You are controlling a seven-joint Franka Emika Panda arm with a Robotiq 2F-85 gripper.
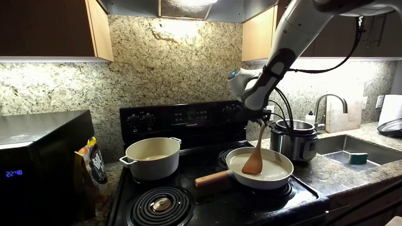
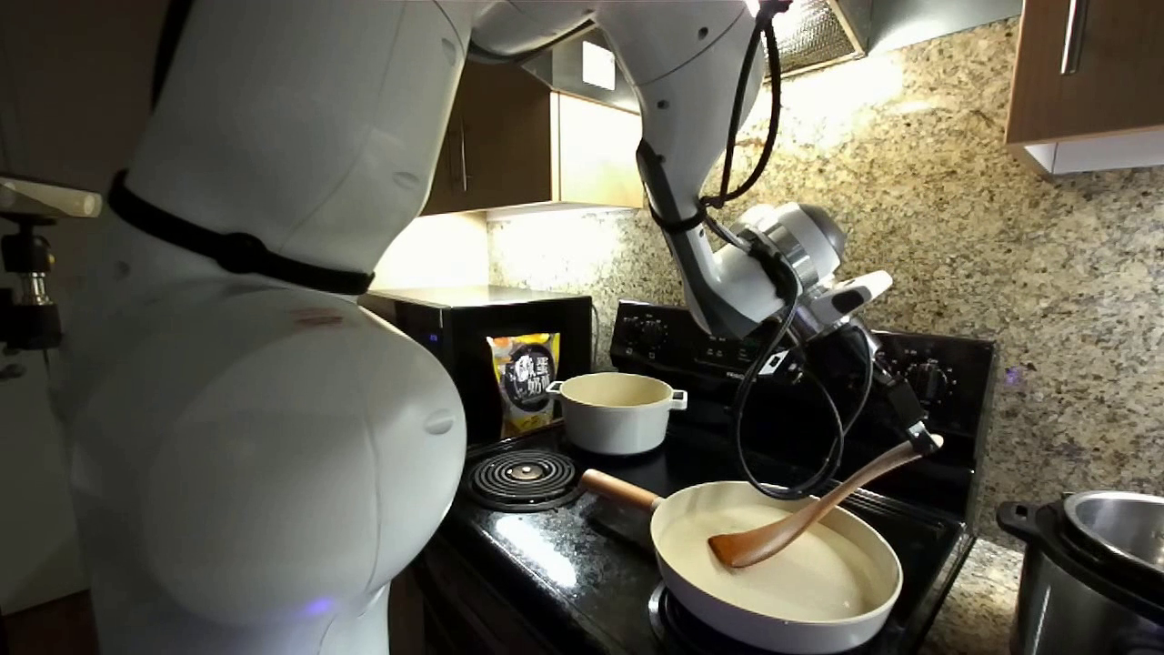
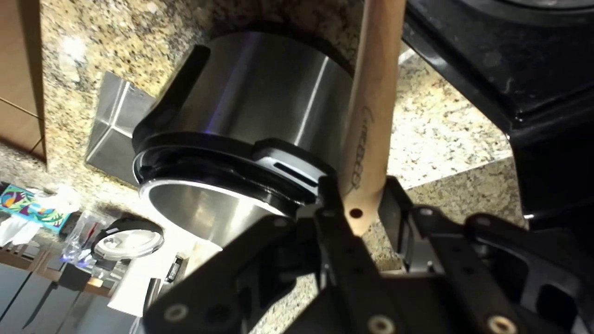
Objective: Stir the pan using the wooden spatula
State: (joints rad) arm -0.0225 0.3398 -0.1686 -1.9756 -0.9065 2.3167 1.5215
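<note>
The gripper (image 3: 359, 195) is narrow, clamped on the top end of the wooden spatula (image 3: 373, 106), with a finger against either side of the handle. Only the wrist view gives that grip at close range, with the lettering along the wood and the dark hole near its tip. Both exterior views show the spatula slanting down from the jaws, its broad blade inside the cream frying pan (image 1: 260, 184), which sits on the coil-burner stove (image 1: 213, 201). Whether the blade touches the pan's bottom I cannot tell. Both also show the two-handled pot (image 1: 157, 169) at the back of the stove. The electric pressure cooker (image 3: 269, 88) appears in all three views; a patterned tissue box (image 3: 35, 208) shows only in the wrist view, and a green-and-yellow sponge (image 1: 358, 158) in the sink (image 1: 333, 145) only in an exterior view.
</note>
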